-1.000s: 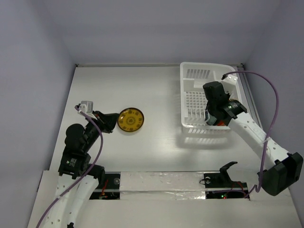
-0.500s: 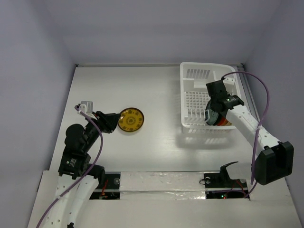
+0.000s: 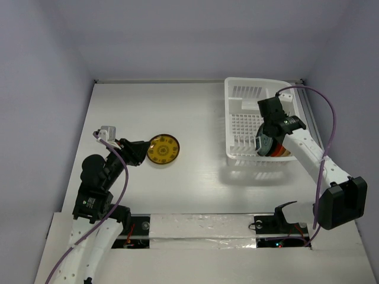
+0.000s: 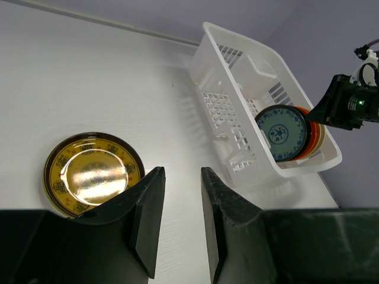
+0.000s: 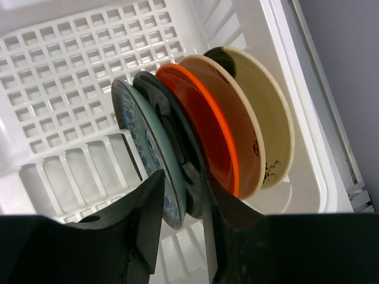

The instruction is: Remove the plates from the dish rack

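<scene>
The white dish rack (image 3: 227, 118) stands at the back right. Several plates stand on edge in it: a teal plate (image 5: 142, 139), a dark plate (image 5: 170, 127), an orange plate (image 5: 204, 127) and cream plates (image 5: 269, 112). My right gripper (image 5: 181, 173) is open down in the rack (image 5: 53, 71), and the near rims of the teal and dark plates sit between its fingers. A gold plate with a dark brown rim (image 4: 93, 173) lies flat on the table. Just beside its left edge, my left gripper (image 4: 180, 171) is open and holds nothing.
The gold plate (image 3: 163, 149) lies left of centre on the white table, with my left gripper (image 3: 144, 151) at its left edge. My right gripper (image 3: 262, 144) is at the rack's near end. Purple walls close in on three sides. The teal plate (image 4: 281, 131) faces the left wrist camera.
The right arm has drawn its elbow in, and its gripper has shifted slightly back inside the rack. The left gripper has stayed still beside the gold plate, which has not moved.
</scene>
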